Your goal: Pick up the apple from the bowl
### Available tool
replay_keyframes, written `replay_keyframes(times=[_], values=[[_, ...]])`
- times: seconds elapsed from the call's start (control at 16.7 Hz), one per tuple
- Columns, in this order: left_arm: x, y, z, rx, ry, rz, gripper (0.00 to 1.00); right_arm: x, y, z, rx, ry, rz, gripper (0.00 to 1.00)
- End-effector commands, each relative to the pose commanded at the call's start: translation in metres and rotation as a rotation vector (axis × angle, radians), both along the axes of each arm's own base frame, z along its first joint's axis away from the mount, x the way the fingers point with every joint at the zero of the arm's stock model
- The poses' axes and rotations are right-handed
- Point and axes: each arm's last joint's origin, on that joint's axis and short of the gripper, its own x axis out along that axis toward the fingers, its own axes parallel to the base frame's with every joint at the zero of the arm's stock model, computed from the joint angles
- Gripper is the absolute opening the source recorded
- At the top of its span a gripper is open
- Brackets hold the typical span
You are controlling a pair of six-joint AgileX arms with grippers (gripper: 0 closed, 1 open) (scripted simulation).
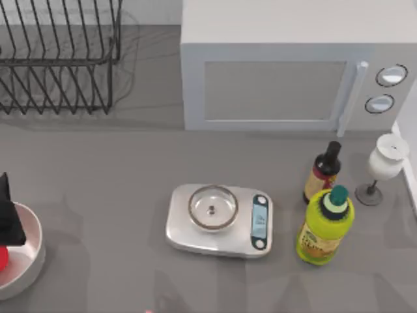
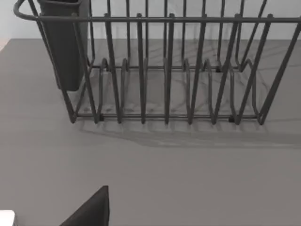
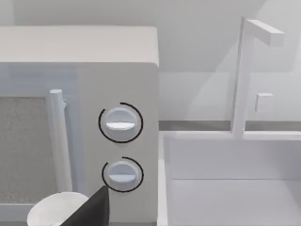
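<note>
At the desk's [image 1: 117,195] left edge, the apple [image 1: 2,258] lies in the bowl [image 1: 31,255], partly hidden by the left gripper [image 1: 9,212] just above it; whether that gripper is apart or together cannot be told. Scale [image 1: 220,220], bottles and microwave [image 1: 287,65] stand to the right, well apart

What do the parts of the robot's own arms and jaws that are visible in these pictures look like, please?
The left gripper is a plain matte black, angular block without cables or markings. Each wrist view shows a dark wedge-shaped tip: left finger, right finger.
</note>
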Motion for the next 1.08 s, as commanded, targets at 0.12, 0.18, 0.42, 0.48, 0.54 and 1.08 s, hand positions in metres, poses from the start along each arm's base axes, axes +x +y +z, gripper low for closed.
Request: replay_keyframes(times=[0.12, 0.18, 0.42, 0.48, 0.54, 1.08], values=[[0.008, 0.000, 0.009, 0.002, 0.169, -0.001, 1.00, 0.000, 0.000, 0.000, 0.000, 0.000, 0.000, 1.00], [0.014, 0.000, 0.014, 0.003, 0.263, -0.002, 1.00, 0.000, 0.000, 0.000, 0.000, 0.000, 0.000, 1.00], [0.047, 0.001, 0.025, 0.007, 0.671, -0.005, 1.00, 0.000, 0.000, 0.000, 0.000, 0.000, 0.000, 1.00], [0.056, 0.001, 0.026, 0.008, 0.770, -0.006, 1.00, 0.000, 0.000, 0.000, 0.000, 0.000, 0.000, 1.00], [0.066, 0.001, 0.026, 0.008, 0.865, -0.007, 1.00, 0.000, 0.000, 0.000, 0.000, 0.000, 0.000, 1.00], [0.115, 0.001, 0.018, 0.012, 1.315, -0.014, 1.00, 0.000, 0.000, 0.000, 0.000, 0.000, 0.000, 1.00]])
